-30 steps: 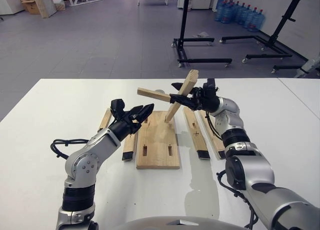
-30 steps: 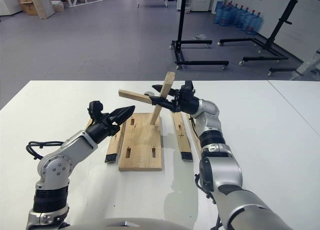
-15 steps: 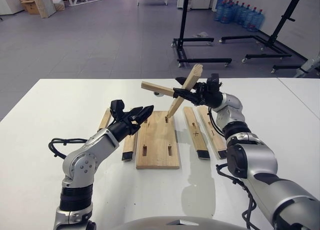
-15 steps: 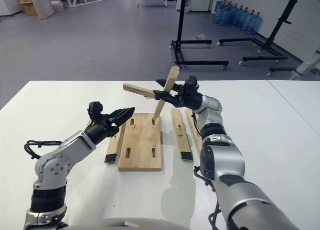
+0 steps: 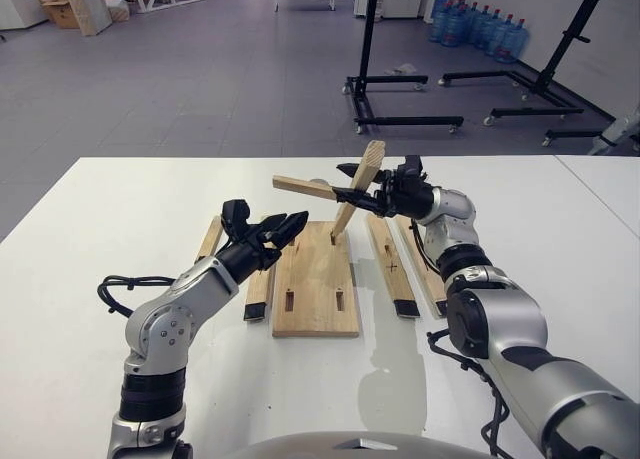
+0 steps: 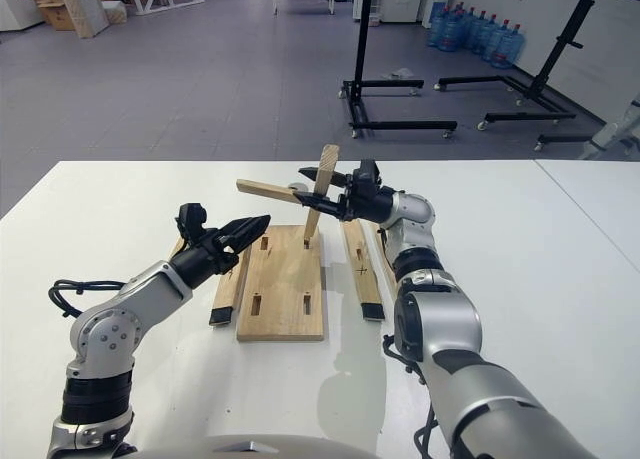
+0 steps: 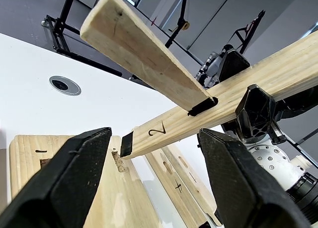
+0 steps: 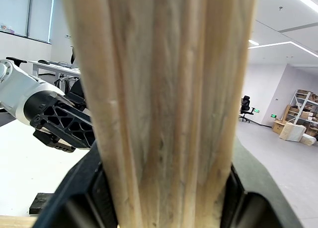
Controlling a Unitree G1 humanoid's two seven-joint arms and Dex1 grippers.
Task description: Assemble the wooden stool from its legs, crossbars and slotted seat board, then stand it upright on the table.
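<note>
Bright, even overhead light; soft shadows

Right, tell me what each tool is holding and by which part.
The right tool grips the stool leg on its upper half, just above where the crossbar joins it. The left tool is open and holds nothing.

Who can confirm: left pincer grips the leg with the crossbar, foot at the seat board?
Wrong arm. The right pincer grips the leg with the crossbar, foot at the seat board; the left eye view shows it. The left pincer is open, empty.
</note>
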